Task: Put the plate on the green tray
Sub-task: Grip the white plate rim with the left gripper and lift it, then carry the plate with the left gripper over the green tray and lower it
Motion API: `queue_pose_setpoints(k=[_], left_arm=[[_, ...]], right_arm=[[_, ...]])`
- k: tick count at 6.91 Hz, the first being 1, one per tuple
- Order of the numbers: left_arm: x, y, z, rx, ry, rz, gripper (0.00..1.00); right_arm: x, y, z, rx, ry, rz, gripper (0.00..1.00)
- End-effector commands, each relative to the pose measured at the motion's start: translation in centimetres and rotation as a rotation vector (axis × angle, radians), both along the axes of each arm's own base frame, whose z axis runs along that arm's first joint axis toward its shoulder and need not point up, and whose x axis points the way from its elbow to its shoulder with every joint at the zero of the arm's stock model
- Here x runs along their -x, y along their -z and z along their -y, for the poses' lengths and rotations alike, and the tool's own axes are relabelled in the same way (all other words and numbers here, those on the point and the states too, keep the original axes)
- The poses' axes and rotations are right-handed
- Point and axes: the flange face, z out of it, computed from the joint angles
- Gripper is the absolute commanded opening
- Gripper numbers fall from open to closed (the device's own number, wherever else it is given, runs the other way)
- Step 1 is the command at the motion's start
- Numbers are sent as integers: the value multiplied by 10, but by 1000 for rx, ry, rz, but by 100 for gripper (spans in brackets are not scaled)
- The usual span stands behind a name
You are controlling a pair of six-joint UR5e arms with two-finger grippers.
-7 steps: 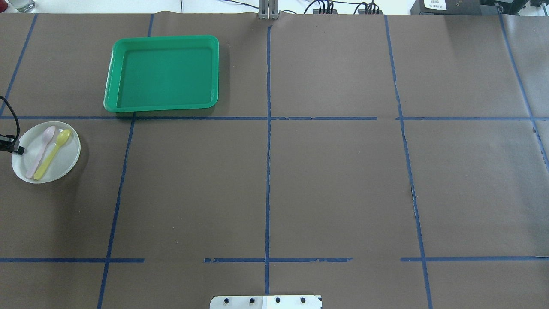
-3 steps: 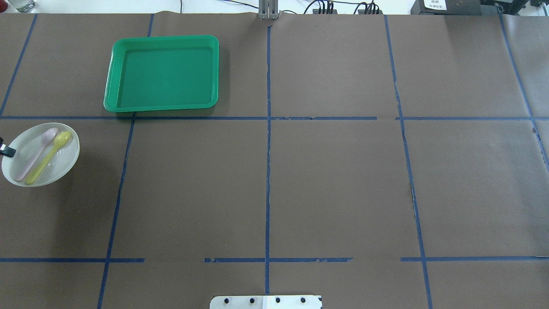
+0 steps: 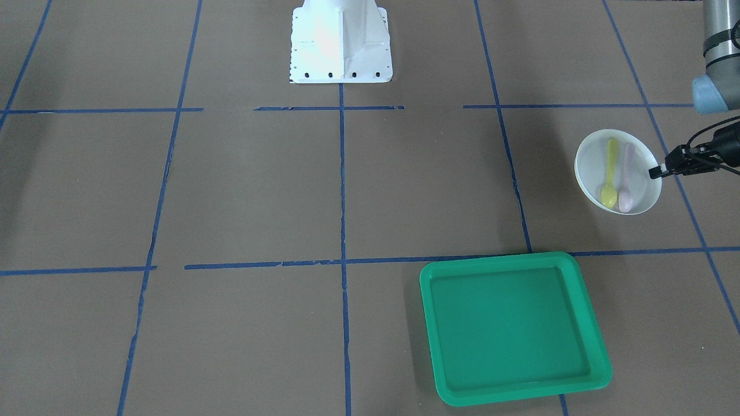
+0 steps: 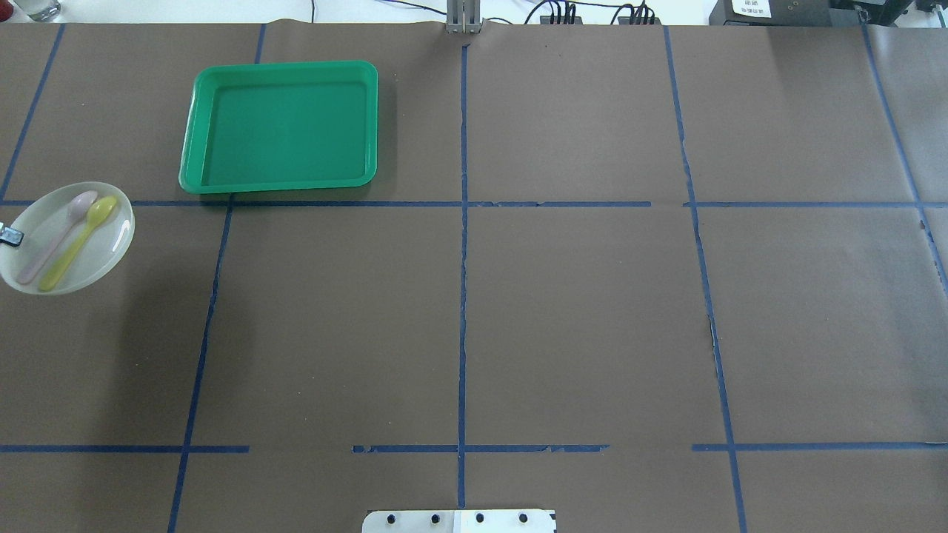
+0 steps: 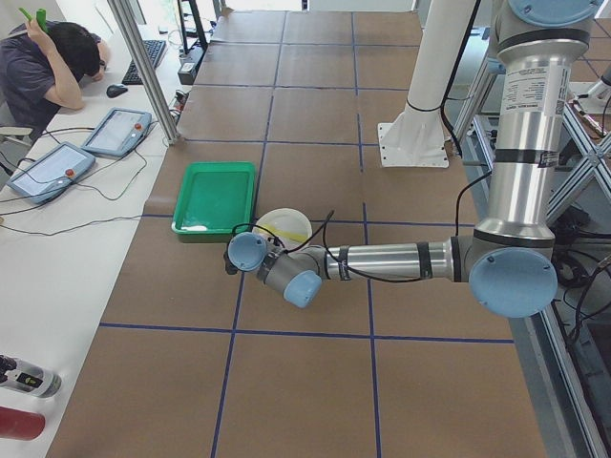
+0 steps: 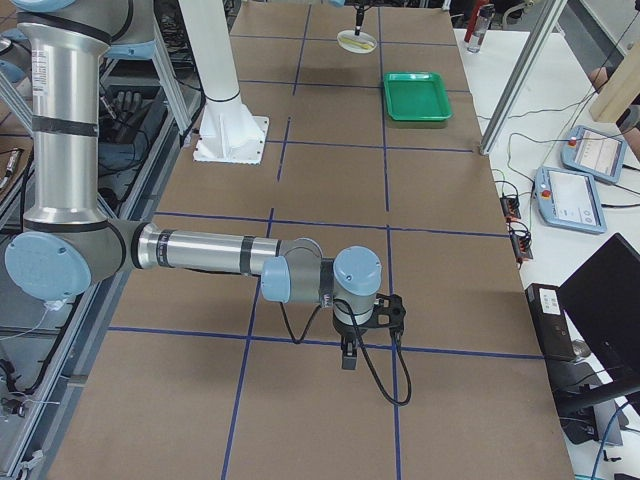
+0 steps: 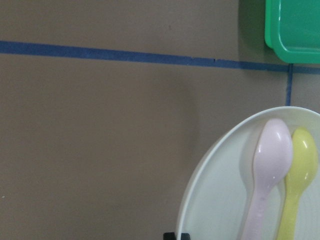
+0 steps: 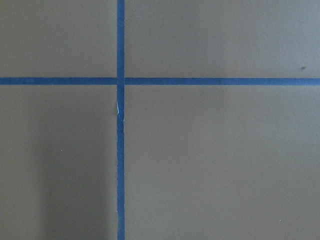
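The small white plate is held above the table at the left edge, tilted, and casts a shadow below it. A pink spoon and a yellow spoon lie on it. My left gripper is shut on the plate's outer rim; it also shows in the front view. The green tray sits empty, farther from the robot and to the plate's right. The left wrist view shows the plate and a tray corner. My right gripper shows only in the right side view; it is wide open.
The brown table cover has blue tape lines. The robot's white base stands at the table's near middle. Tablets and an operator are beyond the tray side of the table.
The plate with both spoons has risen off the table and moved left and away from the robot, towards the tape line level with the tray's near edge. The tray has not moved.
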Motion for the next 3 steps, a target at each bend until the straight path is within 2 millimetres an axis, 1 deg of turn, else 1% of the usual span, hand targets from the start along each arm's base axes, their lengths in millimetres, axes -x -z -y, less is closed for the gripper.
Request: queue_pose_setpoints(k=[1, 2, 3], left_arm=[[-19, 77, 73, 48, 111, 64, 0], [-57, 105, 96, 119, 131, 81, 0], [-99, 126, 119, 174, 165, 117, 0]], right_arm=[[0, 0, 0, 0, 0, 0, 100], [0, 0, 0, 0, 0, 0, 100], [0, 0, 0, 0, 0, 0, 100]])
